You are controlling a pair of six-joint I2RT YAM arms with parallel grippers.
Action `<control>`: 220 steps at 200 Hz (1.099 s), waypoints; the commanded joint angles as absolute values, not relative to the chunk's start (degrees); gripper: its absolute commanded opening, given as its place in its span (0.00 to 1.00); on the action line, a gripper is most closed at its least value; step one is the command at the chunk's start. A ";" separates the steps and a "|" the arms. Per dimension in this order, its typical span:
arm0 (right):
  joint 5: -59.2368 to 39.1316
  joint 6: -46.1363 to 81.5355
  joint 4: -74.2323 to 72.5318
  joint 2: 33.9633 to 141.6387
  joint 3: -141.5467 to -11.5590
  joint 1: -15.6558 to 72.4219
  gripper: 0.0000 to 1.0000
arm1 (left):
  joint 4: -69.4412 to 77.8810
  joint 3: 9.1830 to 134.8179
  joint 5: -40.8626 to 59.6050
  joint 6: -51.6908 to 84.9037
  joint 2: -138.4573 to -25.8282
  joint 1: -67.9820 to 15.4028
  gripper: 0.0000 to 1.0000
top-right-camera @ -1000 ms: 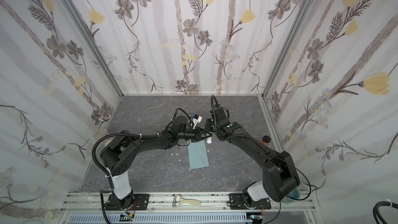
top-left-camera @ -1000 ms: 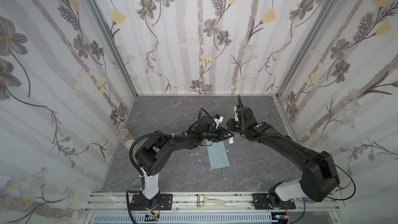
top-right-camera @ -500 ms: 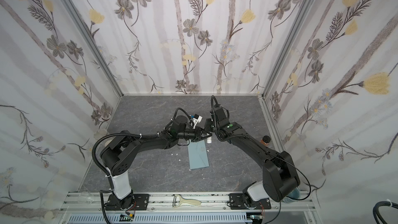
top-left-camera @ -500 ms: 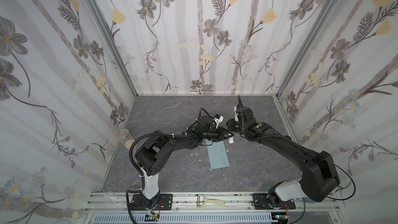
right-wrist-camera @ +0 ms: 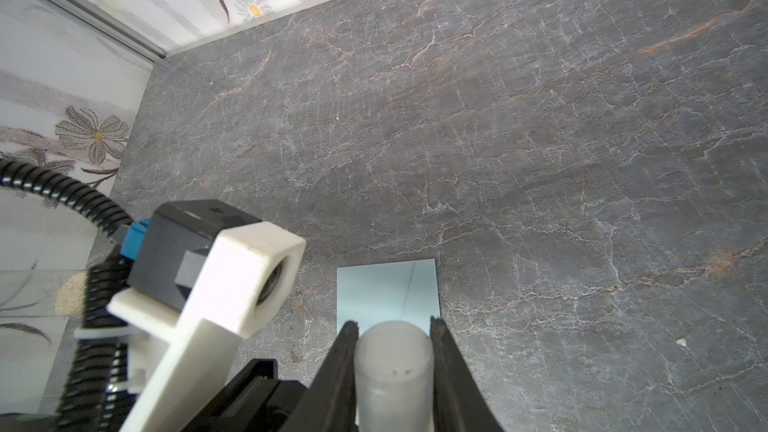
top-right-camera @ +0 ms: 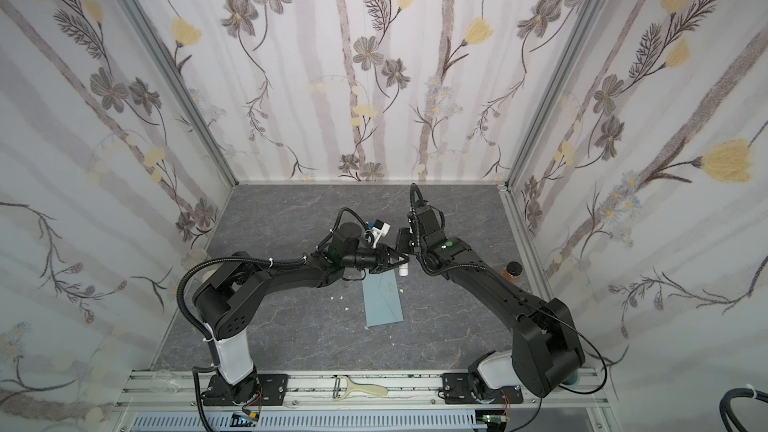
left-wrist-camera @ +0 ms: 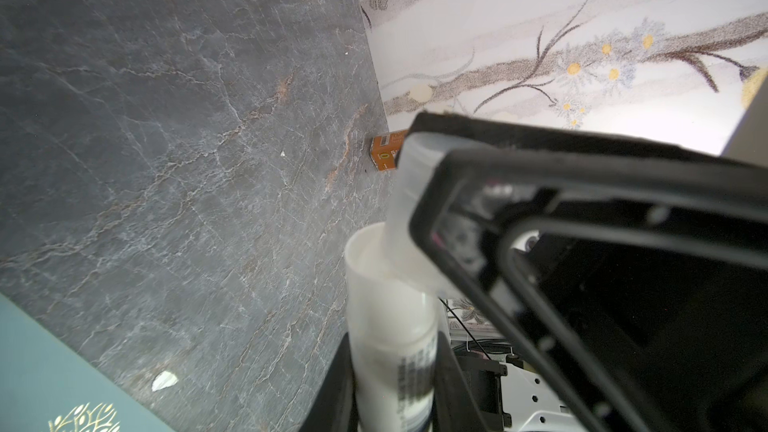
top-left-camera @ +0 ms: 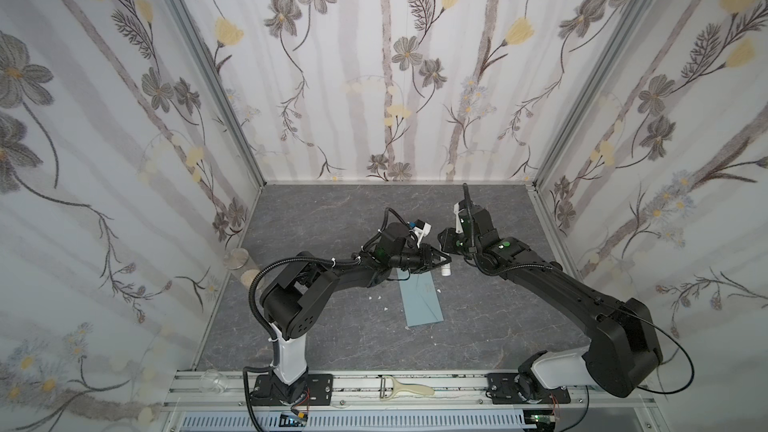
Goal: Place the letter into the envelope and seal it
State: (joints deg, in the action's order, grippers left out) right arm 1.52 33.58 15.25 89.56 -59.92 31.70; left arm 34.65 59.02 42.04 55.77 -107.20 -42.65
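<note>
The blue-grey envelope [top-left-camera: 422,299] [top-right-camera: 383,299] lies flat mid-table, and one corner of it, with a gold print, shows in the left wrist view [left-wrist-camera: 45,384]. My left gripper [top-left-camera: 441,263] [left-wrist-camera: 390,371] is shut on a white glue stick [left-wrist-camera: 390,326] [top-right-camera: 403,271] above the envelope's far end. My right gripper [top-left-camera: 445,243] [right-wrist-camera: 392,326] meets it tip to tip, shut on the stick's translucent cap [right-wrist-camera: 392,367] [left-wrist-camera: 409,209]. The cap sits askew at the tube's open end. The letter is out of view.
An orange container [top-right-camera: 514,272] [left-wrist-camera: 388,151] stands by the right wall. A glass cylinder [top-left-camera: 237,259] stands by the left wall. A peeler [top-left-camera: 405,388] and a clear cup [top-left-camera: 214,382] lie on the front rail. Small white scraps [top-left-camera: 376,297] dot the table left of the envelope.
Hardly anything: both grippers stay tip to tip over the envelope's far end, with the stick and cap still between them.
</note>
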 commanded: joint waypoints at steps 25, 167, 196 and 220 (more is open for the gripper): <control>1.23 33.93 15.62 89.55 -59.59 31.84 0.30 | 37.35 59.28 41.27 55.85 -106.05 -42.55 0.00; 1.38 34.08 15.56 89.35 -59.41 31.97 0.29 | 37.53 59.24 41.40 55.90 -106.45 -42.58 0.00; 1.98 33.74 16.04 89.22 -59.50 32.01 0.28 | 37.60 58.95 42.00 55.72 -106.35 -42.54 0.00; 2.11 33.49 16.48 89.12 -59.59 32.03 0.28 | 37.61 58.63 42.58 55.16 -106.03 -42.56 0.00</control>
State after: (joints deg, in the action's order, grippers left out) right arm 1.48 33.95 15.79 89.56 -59.42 31.94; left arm 34.79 58.94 41.54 55.88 -106.45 -42.59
